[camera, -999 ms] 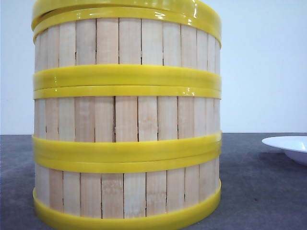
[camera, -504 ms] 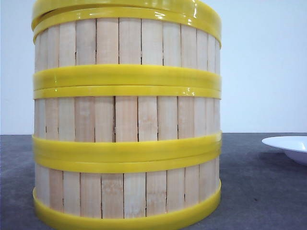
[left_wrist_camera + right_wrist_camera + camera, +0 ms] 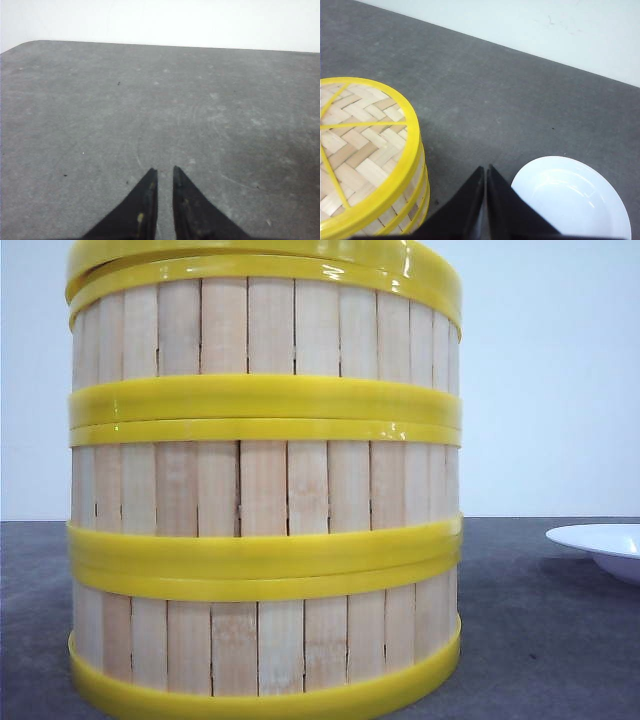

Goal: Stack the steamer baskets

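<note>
I read left gripper (image 3: 164, 171) nearly closed, narrow slit between tips, grasping nothing, over bare grey table (image 3: 100, 110). Right gripper (image 3: 485, 170) clenched, empty, above table between steamer baskets (image 3: 265, 490) and white plate (image 3: 572, 200). Baskets stacked three high, woven lid (image 3: 357, 145) on top.

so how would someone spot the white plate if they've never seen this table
Start at the tall stack of steamer baskets on the grey table. Look to the stack's right: the white plate sits apart from it, low, glossy, empty, and the only thing without yellow rings.
</note>
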Controlling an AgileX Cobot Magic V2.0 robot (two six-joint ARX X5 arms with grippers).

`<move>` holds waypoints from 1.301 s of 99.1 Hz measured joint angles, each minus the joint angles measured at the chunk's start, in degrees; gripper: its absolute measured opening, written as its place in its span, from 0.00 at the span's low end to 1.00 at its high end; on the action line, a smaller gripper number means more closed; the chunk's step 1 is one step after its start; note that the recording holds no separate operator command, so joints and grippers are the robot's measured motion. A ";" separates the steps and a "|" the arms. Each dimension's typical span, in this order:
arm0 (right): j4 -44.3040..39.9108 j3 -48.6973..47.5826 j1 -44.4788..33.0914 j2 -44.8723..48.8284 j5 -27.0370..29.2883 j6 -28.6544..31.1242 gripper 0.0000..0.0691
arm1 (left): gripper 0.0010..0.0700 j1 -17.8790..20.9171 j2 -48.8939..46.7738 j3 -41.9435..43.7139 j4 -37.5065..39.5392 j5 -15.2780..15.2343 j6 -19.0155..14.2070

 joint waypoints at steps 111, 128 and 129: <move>44.48 -47.63 -51.12 -27.39 -25.31 -18.01 0.00 | 0.03 0.00 0.00 0.00 0.00 0.00 0.00; 49.40 -59.49 -52.26 -36.59 -25.33 -16.20 0.00 | 0.03 0.00 0.00 0.00 0.00 0.00 0.00; 49.46 -60.04 -52.28 -36.98 -25.31 -16.02 0.00 | 0.03 0.00 0.00 0.00 0.02 0.00 0.00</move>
